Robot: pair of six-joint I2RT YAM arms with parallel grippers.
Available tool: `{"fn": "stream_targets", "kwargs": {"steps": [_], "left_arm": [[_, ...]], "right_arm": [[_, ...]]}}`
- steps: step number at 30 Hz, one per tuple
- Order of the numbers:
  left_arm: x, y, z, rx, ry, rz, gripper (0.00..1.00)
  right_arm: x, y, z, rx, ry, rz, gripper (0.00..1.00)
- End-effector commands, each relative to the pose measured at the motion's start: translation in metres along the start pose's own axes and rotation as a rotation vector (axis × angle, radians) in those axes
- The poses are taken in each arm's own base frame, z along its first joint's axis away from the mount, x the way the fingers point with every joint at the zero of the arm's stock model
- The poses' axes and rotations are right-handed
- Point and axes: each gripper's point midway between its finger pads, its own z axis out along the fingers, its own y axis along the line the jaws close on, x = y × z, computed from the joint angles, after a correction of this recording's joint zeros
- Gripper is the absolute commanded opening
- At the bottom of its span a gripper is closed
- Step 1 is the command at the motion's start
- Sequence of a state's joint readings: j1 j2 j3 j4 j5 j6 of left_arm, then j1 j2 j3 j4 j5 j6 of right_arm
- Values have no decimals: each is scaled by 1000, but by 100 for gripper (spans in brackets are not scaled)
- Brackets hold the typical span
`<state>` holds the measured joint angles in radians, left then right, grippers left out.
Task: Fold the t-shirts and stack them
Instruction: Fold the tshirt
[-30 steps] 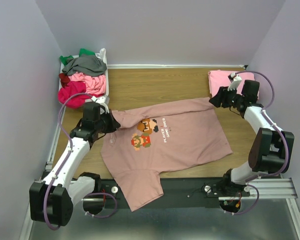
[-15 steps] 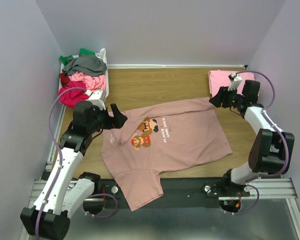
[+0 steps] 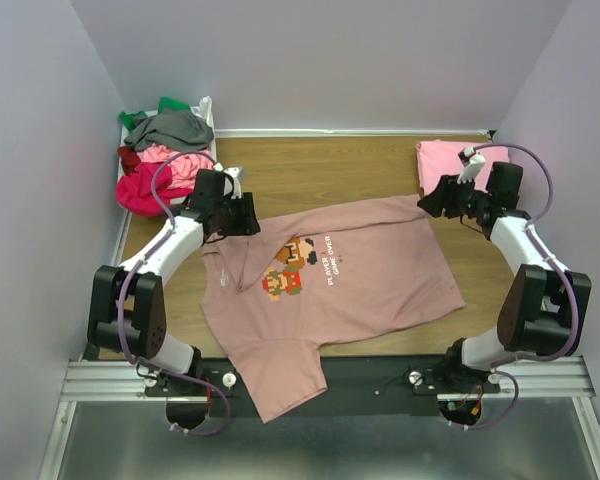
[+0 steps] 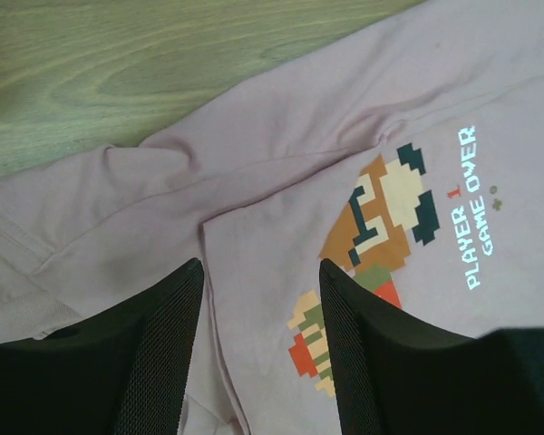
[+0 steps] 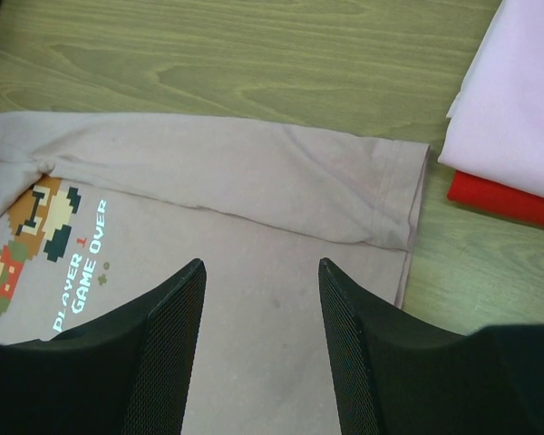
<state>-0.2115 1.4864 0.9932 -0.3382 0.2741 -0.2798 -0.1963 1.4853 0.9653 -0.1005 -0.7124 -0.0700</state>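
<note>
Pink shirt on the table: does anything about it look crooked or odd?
Yes. The dusty-pink t-shirt lies skewed on the table, and one sleeve hangs past the near edge over the black rail.

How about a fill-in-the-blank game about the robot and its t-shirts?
The dusty-pink t-shirt has white letters reading PLAYER 1 GAME ____.
Under the folded pink t-shirt lies a folded t-shirt coloured ____.
The left gripper hovers above the dusty-pink t-shirt with its jaws ____.
Missing words: OVER, red, open.
</note>
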Motion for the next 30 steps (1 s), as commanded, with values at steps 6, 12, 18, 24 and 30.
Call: {"fn": "stream_targets", "kwargs": {"steps": [6,12,18,24,30], "left_arm": [[10,27,30,-95,33,-3,59],[29,36,43,-109,85,-5,56],[40,34,52,-78,121,-5,51],[52,32,56,-47,152,-11,39],[55,22,53,-6,158,-8,27]], "right_arm": [[7,1,-5,-15,13,28,60],[9,-6,-7,-8,12,42,61],[8,-8,-10,-6,7,48,61],[8,-9,-11,-4,5,51,61],[9,-10,-11,-6,7,54,61]]}}
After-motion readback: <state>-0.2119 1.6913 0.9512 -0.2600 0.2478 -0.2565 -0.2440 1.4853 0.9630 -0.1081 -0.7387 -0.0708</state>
